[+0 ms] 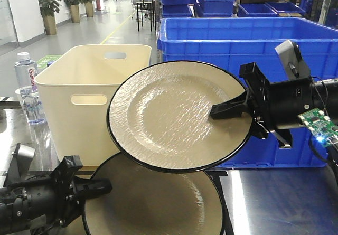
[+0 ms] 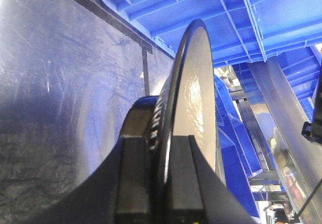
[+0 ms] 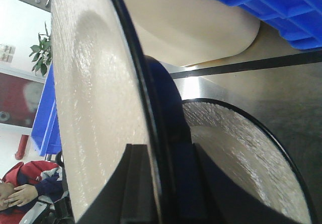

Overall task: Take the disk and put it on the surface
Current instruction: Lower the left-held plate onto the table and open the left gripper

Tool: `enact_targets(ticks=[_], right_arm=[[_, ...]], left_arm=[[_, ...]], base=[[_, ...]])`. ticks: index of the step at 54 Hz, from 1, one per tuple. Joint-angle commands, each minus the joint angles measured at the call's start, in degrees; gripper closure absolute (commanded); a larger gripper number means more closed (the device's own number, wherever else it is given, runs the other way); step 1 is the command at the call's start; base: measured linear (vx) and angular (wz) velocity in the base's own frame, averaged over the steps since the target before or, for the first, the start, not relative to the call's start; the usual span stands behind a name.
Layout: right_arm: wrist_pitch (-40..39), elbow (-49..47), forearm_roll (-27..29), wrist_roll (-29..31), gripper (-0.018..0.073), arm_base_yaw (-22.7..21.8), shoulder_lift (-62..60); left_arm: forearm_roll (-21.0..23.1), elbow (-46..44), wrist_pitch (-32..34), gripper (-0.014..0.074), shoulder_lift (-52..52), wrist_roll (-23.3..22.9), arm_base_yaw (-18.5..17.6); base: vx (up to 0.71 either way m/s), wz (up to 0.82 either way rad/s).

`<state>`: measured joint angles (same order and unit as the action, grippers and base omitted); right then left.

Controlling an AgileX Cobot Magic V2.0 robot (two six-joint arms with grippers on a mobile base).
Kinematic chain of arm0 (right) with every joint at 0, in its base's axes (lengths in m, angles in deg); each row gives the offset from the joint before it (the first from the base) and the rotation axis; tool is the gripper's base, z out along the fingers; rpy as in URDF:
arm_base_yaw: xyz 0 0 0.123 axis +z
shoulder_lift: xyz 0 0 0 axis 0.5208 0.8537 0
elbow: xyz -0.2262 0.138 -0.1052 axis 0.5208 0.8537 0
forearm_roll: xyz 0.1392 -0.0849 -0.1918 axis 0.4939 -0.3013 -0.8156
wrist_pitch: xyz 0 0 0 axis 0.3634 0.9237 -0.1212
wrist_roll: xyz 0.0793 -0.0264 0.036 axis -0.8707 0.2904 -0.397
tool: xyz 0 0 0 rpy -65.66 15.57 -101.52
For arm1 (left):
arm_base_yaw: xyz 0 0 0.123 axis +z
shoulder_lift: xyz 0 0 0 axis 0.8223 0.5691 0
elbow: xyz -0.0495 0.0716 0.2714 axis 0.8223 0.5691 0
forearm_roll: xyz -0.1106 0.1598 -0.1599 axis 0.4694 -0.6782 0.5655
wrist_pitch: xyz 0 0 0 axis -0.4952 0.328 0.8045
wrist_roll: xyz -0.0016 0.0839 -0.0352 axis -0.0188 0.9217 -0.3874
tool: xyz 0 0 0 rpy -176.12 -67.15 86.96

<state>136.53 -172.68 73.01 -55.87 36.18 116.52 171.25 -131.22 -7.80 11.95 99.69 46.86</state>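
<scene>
- Nearest you, your left fingers (image 1: 92,187) are clamping the rim of the lower disk (image 1: 158,203), a cream plate with a black edge. In the left wrist view the two fingers (image 2: 133,173) are pressing on either side of that rim (image 2: 193,83), closed down to the plate's thickness.
- That lower disk is hanging tilted in the air, well above the dark, glossy counter (image 1: 280,203). It is held up by its rim, not resting flat on the counter.
- Above and partly overlapping it, the raised disk (image 1: 174,116) is hanging in the air, tilted with its face toward the front camera and clear of the counter.
- Your right fingers (image 1: 229,108) are gripping the raised disk at its right edge, one finger lying across the face. In the right wrist view the fingers (image 3: 136,183) are closing on the rim of this plate (image 3: 90,108), with the lower disk (image 3: 236,153) showing beyond it.
- Behind the disks on the left, a cream bin (image 1: 79,82) with handle slots is standing, with a water bottle (image 1: 26,87) just beside it to the left.
- Behind them on the right, a large blue crate (image 1: 237,39) is filling the middle distance.
- Farthest back, potted plants (image 1: 49,8) are lining the hall floor.
</scene>
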Motion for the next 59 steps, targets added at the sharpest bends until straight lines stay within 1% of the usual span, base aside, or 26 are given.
enact_targets(ticks=[1, 15, 22, 26, 32, 38, 45, 51, 55, 59], right_arm=[[-2.56, -2.37, 6.63, -0.08, 0.0559, -0.25, -2.28], [-2.51, -2.37, 6.63, -0.08, 0.0559, -0.25, -2.28], [-2.68, -2.37, 6.63, -0.08, 0.0559, -0.25, -2.28], [-3.06, -2.37, 6.63, -0.08, 0.0559, -0.25, -2.28], [-4.01, -2.37, 6.63, -0.08, 0.0559, -0.25, -2.28], [-5.09, -2.37, 6.63, -0.08, 0.0559, -0.25, -2.28], [-6.62, -2.37, 6.63, -0.08, 0.0559, -0.25, -2.28], [-7.33, -2.37, 6.63, -0.08, 0.0559, -0.25, -2.28], [-7.7, -2.37, 6.63, -0.08, 0.0559, -0.25, -2.28], [-8.11, -2.37, 6.63, -0.08, 0.0559, -0.25, -2.22]], left_arm=[[8.15, -2.22, -3.51, 0.0595, -2.02, -0.88, -0.19], [8.12, -2.22, -2.92, 0.0595, -2.02, -0.88, -0.19], [8.38, -2.22, -0.16, 0.0595, -2.02, -0.83, -0.19], [7.67, -2.22, 1.6, 0.0595, -1.9, -0.83, -0.19], [4.97, -2.22, 4.41, 0.0595, -1.85, -1.0, -0.19], [4.67, -2.22, 5.87, 0.0594, -1.85, -1.07, -0.19], [4.23, -2.01, 6.34, 0.059, -1.85, -3.13, -0.19], [1.4, -1.57, 7.06, 0.0584, -1.78, -5.37, -0.19], [1.08, -0.65, 7.26, 0.0577, -1.78, -6.7, -0.19], [1.09, 0.4, 7.24, 0.0575, -1.78, -7.05, -0.19]], base=[[0.0, 0.0], [0.0, 0.0], [0.0, 0.0], [0.0, 0.0], [0.0, 0.0], [0.0, 0.0], [0.0, 0.0], [0.0, 0.0], [0.0, 0.0], [0.0, 0.0]])
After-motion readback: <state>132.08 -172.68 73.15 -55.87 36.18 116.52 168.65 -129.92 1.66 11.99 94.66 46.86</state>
